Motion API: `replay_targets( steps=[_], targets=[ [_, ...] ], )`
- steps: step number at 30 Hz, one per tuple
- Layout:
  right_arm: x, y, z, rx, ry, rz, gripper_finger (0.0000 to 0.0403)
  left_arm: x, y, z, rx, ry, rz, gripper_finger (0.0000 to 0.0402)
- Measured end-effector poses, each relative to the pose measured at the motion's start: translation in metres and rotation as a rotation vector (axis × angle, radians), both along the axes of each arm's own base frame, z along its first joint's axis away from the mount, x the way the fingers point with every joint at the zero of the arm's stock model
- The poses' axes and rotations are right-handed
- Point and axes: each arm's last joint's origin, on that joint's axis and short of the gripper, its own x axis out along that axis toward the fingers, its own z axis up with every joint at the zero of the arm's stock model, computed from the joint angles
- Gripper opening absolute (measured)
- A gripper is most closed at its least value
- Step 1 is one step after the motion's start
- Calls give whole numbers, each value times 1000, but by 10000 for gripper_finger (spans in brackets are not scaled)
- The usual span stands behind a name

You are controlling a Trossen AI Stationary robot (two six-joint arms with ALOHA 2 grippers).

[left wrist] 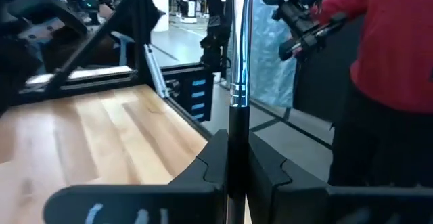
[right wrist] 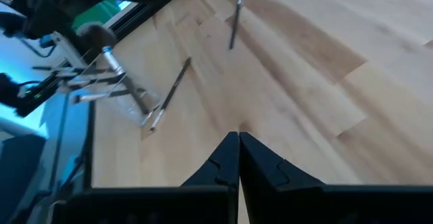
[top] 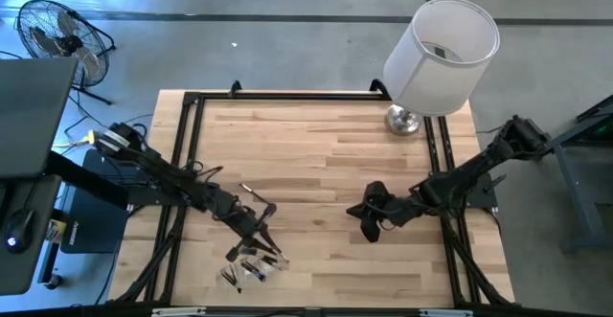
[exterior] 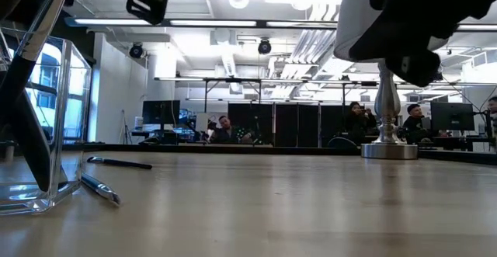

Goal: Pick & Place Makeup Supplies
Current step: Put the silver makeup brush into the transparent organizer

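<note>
The left gripper [top: 257,223] is hanging over the near left part of the wooden worktop [top: 316,145], its fingers [left wrist: 267,173] pinching one makeup brush [left wrist: 238,82] upright between them; the brush is showing a dark handle and a shiny silver ferrule, and its tip is running out of the left wrist view. Just below that gripper, a clear plastic holder [top: 251,267] is sitting near the worktop's front edge with several brushes [right wrist: 101,75] leaning in it, one with a fluffy reddish-brown head [right wrist: 86,34]. Two more brushes are lying loose on the wood: one [right wrist: 172,92] just beside the holder, another [right wrist: 235,17] farther back.

The right gripper [top: 369,223] is hovering over the middle right of the worktop with its fingers [right wrist: 267,170] pressed together and nothing between them, well apart from every brush.

A lamp with a white shade [top: 442,54] is standing at the far right corner, and a floor fan [top: 57,39] is sitting beyond the left edge. A person in a red sleeve [left wrist: 392,41] is standing close beside the worktop. No brand, label or writing is readable on any of the things.
</note>
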Motion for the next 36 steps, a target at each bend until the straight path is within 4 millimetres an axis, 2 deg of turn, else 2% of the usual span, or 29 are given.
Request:
replay_targets(
  steps=[6,9,15,23,30,36],
  targets=[
    [-6,12,0,15,-4,28,1,11,-15,-8,-20,15,-48,18],
    [-8,15,0,14,-9,37,1,13,-19,-20,-1,58,-58,18],
    [-8,16,1,60,-14,8,1,15,-22,-35,21,93,-85,18],
    [-8,14,1,71,-28,-40,1,16,-23,-42,26,126,-115,19],
    [-7,13,1,59,-37,-67,1,15,-23,-44,-42,216,-104,92],
    [-7,12,1,54,-41,-77,1,15,-23,-46,-32,240,-102,109]
  ],
)
